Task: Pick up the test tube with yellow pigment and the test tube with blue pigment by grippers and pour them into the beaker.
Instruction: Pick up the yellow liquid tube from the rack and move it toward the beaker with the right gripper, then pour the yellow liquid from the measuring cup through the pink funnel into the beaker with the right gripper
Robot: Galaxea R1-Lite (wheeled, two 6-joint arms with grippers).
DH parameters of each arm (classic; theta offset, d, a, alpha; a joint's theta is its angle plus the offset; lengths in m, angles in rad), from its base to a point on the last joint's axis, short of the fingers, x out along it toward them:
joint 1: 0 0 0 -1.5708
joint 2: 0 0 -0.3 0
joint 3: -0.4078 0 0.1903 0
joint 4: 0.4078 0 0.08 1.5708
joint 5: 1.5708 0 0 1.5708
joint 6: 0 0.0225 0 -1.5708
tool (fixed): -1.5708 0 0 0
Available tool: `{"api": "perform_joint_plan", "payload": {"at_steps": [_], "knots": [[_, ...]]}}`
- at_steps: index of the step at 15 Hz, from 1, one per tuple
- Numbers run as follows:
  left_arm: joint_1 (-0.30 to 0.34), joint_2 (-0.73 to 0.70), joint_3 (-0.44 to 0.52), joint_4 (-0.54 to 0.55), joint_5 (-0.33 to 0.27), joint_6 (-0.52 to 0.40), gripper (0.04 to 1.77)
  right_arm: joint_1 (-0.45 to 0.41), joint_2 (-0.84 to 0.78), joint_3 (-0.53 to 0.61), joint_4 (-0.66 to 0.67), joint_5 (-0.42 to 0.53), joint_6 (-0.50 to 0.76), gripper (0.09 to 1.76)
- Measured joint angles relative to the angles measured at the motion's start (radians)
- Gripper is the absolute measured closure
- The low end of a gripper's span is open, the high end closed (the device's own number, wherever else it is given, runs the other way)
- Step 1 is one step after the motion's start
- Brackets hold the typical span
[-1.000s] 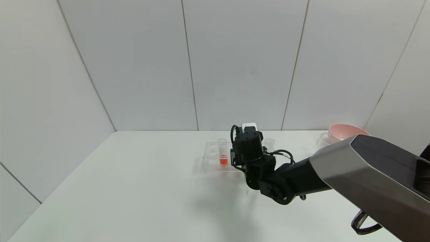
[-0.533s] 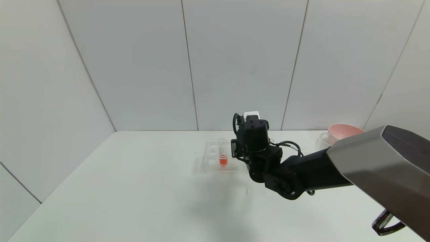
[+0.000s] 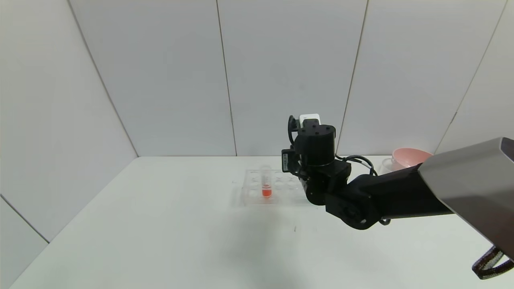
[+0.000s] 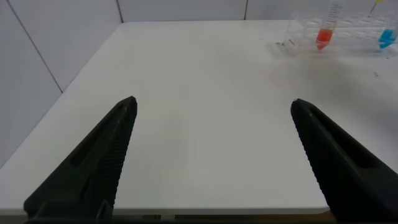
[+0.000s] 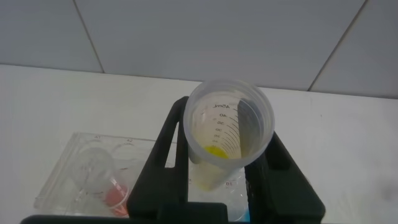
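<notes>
Head view: right gripper (image 3: 311, 158) jaws clamped on yellow tube (image 5: 227, 140), hiding rack (image 3: 257, 188); left wrist view: left gripper (image 4: 211, 155) jaws apart

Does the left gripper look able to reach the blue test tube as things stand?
Probably yes: the left gripper is open, with bare table up to the test tube with blue pigment, but the right gripper hangs close above the rack.

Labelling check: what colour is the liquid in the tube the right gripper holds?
Yellow, at the bottom of the test tube with yellow pigment; right wrist view.
</notes>
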Motion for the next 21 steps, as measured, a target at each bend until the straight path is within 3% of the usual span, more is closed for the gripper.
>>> {"api": "perform_joint_plan", "payload": {"at_steps": [4, 9, 12, 14, 17, 21], "knots": [[0.0, 0.0, 0.0, 0.0, 0.0, 0.0, 0.05, -0.013, -0.044, 0.04, 0.0, 0.084, -0.05, 1.28], [0.0, 0.0, 0.0, 0.0, 0.0, 0.0, 0.05, -0.096, -0.234, 0.235, 0.022, 0.374, -0.16, 1.28], [0.0, 0.0, 0.0, 0.0, 0.0, 0.0, 0.05, -0.24, -0.372, 0.381, 0.054, 0.5, -0.285, 1.28], [0.0, 0.0, 0.0, 0.0, 0.0, 0.0, 0.05, -0.354, -0.458, 0.431, 0.155, 0.598, -0.321, 1.28], [0.0, 0.0, 0.0, 0.0, 0.0, 0.0, 0.05, -0.539, -0.557, 0.437, 0.32, 0.794, -0.366, 1.28], [0.0, 0.0, 0.0, 0.0, 0.0, 0.0, 0.05, -0.767, -0.597, 0.382, 0.445, 0.979, -0.529, 1.28]]}}
